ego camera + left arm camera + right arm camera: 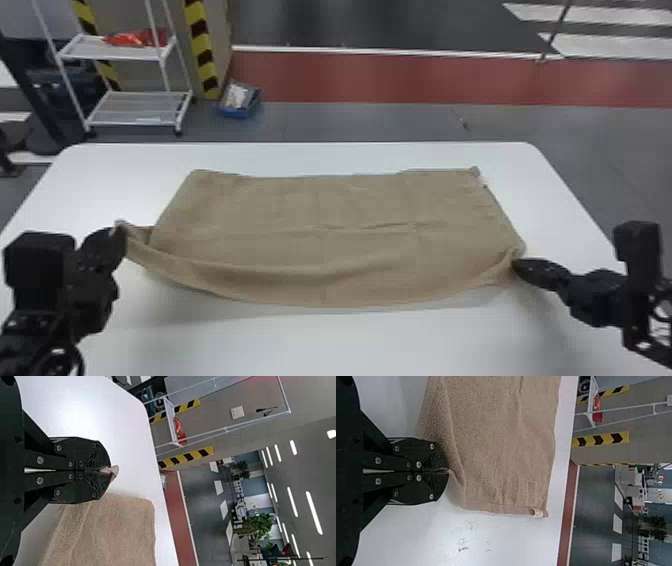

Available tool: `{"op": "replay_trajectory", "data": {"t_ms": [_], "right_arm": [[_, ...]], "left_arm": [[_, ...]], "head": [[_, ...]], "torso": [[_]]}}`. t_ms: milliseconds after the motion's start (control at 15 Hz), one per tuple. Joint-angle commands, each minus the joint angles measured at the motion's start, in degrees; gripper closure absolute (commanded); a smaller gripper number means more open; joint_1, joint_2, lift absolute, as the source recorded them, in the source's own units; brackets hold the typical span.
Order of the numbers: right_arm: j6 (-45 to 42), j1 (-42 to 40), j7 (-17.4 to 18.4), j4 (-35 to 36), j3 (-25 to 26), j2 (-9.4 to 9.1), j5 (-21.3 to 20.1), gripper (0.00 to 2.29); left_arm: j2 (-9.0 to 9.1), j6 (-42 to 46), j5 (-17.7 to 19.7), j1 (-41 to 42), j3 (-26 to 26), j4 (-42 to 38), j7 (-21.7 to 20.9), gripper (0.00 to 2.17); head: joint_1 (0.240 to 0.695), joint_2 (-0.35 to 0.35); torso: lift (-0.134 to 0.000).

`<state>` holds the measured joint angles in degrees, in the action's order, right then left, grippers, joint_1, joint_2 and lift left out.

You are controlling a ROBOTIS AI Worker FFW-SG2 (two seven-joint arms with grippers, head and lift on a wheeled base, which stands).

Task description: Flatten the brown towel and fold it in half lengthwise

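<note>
Two grippers pinch the brown towel (320, 205) in the head view: it lies spread on the white table (300, 345), near edge raised and sagging between the left gripper (119, 235) and the right gripper (515, 262). That slack might drag and bunch if carried too low. In the left wrist view, the fingers are clamped on a mere tip of corner (113, 471) — a scant bite, liable to slip under a hard pull. In the right wrist view, the fingers nip the towel's edge; uneven lifting could skew the fold.
</note>
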<state>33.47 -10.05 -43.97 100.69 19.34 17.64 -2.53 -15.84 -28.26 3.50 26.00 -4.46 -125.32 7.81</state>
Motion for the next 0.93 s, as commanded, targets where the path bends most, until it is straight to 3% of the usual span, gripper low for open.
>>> {"op": "replay_trajectory", "data": {"t_ms": [0,67,200,333,400,533,867], "right_arm": [[-0.46,-0.06,-0.07,-0.31,-0.36,-0.32,-0.37,1.27],[-0.81,-0.23,-0.07,-0.23,-0.36,-0.32,-0.55,1.08],[-1.51,-0.59,-1.03,-0.31,-0.27,-0.23,-0.63,0.42],[-4.85,-1.9,-1.03,-0.31,-0.36,-0.32,-2.13,0.19],[-10.65,-3.13,-1.47,-0.31,-0.27,-0.32,-2.92,0.09],[-15.57,-4.63,-4.28,-0.05,0.52,-0.32,-2.48,0.07],[-22.43,-9.81,-5.07,2.59,4.39,-2.34,-2.57,0.2]], "left_arm": [[0.02,0.0,-0.43,0.19,0.51,0.34,0.01,1.73],[-0.07,0.18,-0.6,0.28,1.03,0.43,0.01,1.73],[-0.07,0.18,-0.69,0.63,1.03,0.26,0.01,1.73],[-0.07,0.0,-0.87,0.72,1.03,0.26,0.01,1.73],[-0.07,0.0,-0.87,0.72,1.03,0.26,0.01,1.73],[-0.07,-0.18,-0.96,0.63,1.03,0.26,0.01,1.73],[0.02,-0.88,-0.96,0.54,1.38,0.26,0.01,1.73]], "head": [[0.695,-0.063],[0.695,-0.063],[0.695,-0.064],[0.695,-0.064],[0.695,-0.064],[0.695,-0.06],[0.695,-0.056]], "torso": [[-0.128],[-0.128],[-0.128],[-0.128],[-0.128],[-0.128],[-0.128]]}}
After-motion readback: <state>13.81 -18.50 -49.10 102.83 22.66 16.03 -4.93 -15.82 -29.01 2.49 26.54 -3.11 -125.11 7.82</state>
